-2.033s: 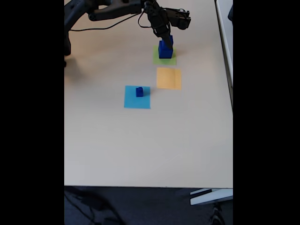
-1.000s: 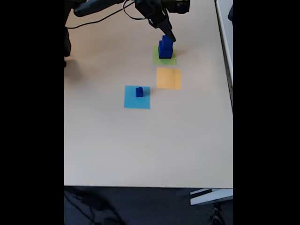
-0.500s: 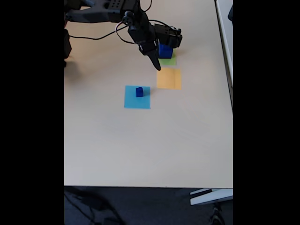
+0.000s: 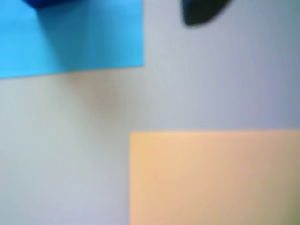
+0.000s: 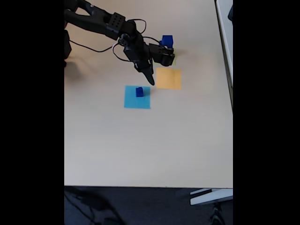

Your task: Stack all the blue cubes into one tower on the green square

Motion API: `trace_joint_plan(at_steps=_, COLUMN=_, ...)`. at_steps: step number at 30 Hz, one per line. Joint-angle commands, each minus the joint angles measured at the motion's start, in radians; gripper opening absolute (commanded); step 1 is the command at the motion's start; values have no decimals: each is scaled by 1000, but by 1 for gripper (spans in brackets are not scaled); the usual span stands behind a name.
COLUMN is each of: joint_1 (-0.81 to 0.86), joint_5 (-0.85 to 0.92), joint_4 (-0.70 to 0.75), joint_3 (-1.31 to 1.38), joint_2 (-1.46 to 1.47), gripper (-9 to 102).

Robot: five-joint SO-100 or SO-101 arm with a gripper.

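Blue cubes: I see one small cube [image 5: 139, 92] sitting upright and square-on atop the light blue square [image 5: 137, 100], just left of my tool [image 5: 149, 78], whose tip hangs between that square and the orange square [image 5: 168, 78]. Behind the arm, the tower [image 5: 166, 42] stands upright. The tool is empty, but I cannot tell whether its grip is open or closed
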State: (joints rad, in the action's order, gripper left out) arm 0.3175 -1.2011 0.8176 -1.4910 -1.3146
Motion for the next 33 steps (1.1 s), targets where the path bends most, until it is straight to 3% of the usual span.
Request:
trace_joint_plan(at_steps=1, joint_1=20, joint_5=17, joint_4=-57, joint_3=-41, joint_2=-135, gripper=24)
trace_joint_plan(at_steps=6, joint_1=41, joint_5=21, joint_4=-57, joint_3=-100, joint_2=-183, gripper=22)
trace_joint_plan(at_steps=14, joint_1=67, joint_5=9, joint_4=-176, joint_3=-282, joint_2=-252, gripper=22)
trace_joint_plan(at_steps=33, joint_1=114, joint_5=23, joint_4=-236, joint_3=-362, joint_2=-245, gripper=21)
